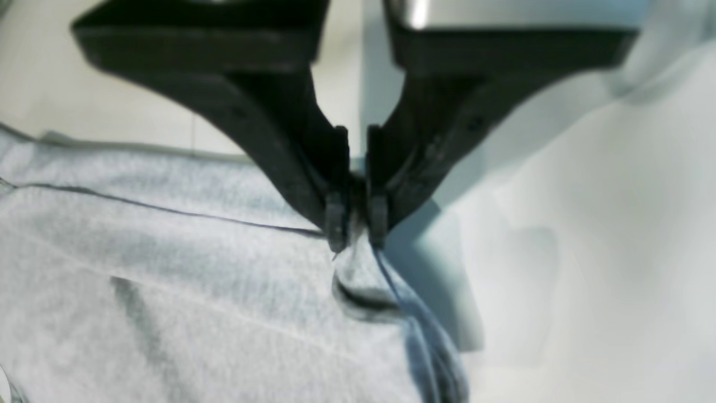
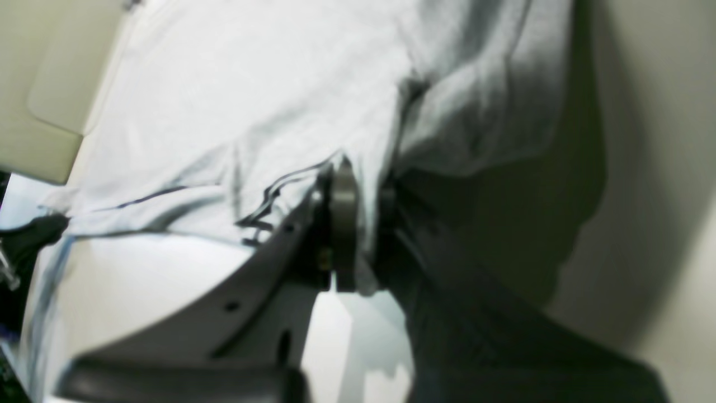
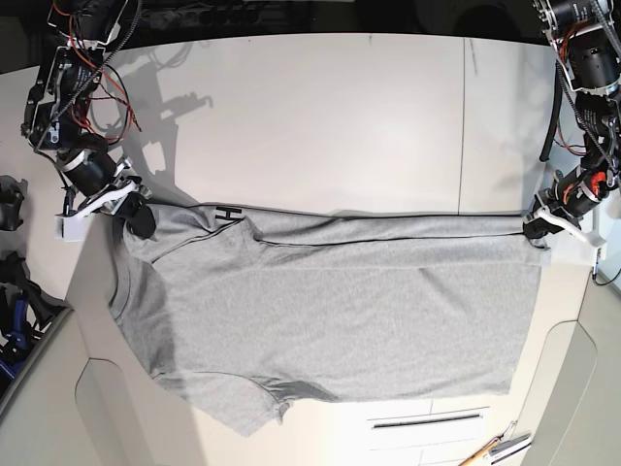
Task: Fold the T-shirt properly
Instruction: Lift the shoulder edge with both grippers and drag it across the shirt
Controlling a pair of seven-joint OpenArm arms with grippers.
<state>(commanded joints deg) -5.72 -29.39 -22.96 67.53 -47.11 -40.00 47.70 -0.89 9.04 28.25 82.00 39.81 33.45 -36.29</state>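
- While both arms reach over the pale desk (image 3: 349,107), the T-shirt (image 3: 330,311) lies spread flat between them, plain grey side up, with its top edge folded over and pulled into a nearly straight line from one end effector to the other.
- Left end effector (image 3: 536,226): its black fingers (image 1: 334,221) are pressed together on a bunched corner of the grey cloth (image 1: 168,291); the fabric fans out beside and below the tips, and a thin dark edge line runs away from the pinch point.
- Right end effector (image 3: 139,217): clamped on the opposite corner of the shirt (image 2: 268,106), with cloth squeezed between its fingers (image 2: 342,224) and a loose fold sagging just beside them.
- Just beside the right end effector, along the folded edge, a bit of black lettering (image 3: 226,214) peeks out.
- One short sleeve (image 3: 247,408) sticks out at the near edge of the desk, well apart from both end effectors.
- Beyond the right end effector, red and black wiring (image 3: 82,58) runs along that arm.
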